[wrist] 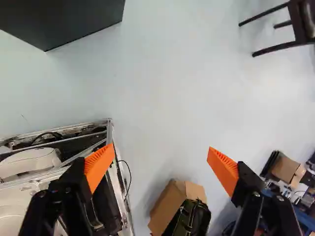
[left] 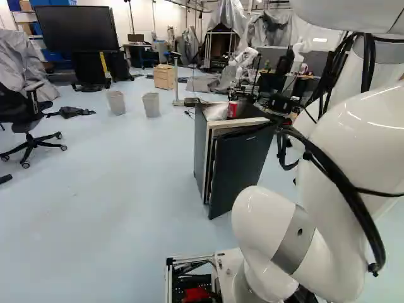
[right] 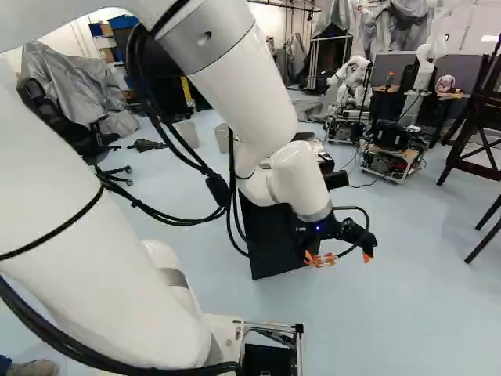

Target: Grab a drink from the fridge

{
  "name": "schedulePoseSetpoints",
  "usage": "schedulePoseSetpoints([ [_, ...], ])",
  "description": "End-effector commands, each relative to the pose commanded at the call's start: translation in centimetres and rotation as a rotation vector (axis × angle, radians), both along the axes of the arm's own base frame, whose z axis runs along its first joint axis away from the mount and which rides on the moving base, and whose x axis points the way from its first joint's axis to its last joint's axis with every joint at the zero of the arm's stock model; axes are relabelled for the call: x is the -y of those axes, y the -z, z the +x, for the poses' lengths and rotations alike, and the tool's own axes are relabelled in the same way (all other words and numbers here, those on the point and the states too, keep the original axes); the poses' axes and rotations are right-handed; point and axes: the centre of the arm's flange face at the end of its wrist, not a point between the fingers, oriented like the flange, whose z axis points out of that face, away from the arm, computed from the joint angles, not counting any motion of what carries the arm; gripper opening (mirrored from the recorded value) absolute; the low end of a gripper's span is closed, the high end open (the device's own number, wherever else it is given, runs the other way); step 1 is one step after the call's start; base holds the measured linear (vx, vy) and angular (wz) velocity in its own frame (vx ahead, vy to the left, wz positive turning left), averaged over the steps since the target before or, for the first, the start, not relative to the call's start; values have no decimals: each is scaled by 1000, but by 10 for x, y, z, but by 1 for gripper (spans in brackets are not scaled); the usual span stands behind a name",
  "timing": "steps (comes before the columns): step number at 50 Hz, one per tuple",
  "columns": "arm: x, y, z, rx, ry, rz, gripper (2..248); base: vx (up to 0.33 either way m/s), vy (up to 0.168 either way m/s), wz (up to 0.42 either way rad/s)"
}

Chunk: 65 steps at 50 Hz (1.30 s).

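My gripper (right: 339,257) hangs in front of the fridge's right part in the right base view. In the wrist view the gripper (wrist: 160,150) stands wide open, nothing between its orange pads. The dark fridge (left: 240,161) is left of my arm in the left base view; a light edge shows beside its front panel, but how far the door is open I cannot tell. A red can (left: 233,110) stands on its top, beside a whitish crumpled thing. The fridge's interior is hidden. A dark box corner (wrist: 64,22), apparently the fridge, lies ahead of one finger.
My base frame (wrist: 106,132) lies beside one finger, a cardboard box (wrist: 170,204) beyond the gap between the fingers. Two bins (left: 151,104) and an office chair (left: 30,117) stand left of the fridge. Another robot (right: 352,78) is behind; a dark wooden stand (right: 473,125) is at the right.
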Motion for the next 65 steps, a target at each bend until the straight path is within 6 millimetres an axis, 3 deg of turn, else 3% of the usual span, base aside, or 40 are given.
schedulePoseSetpoints([
  [21, -33, -1, 8, 114, -194, -36, 247, 0, 0, 0],
  [65, -27, 31, 53, 351, -343, 71, 247, 0, 0, 0],
])
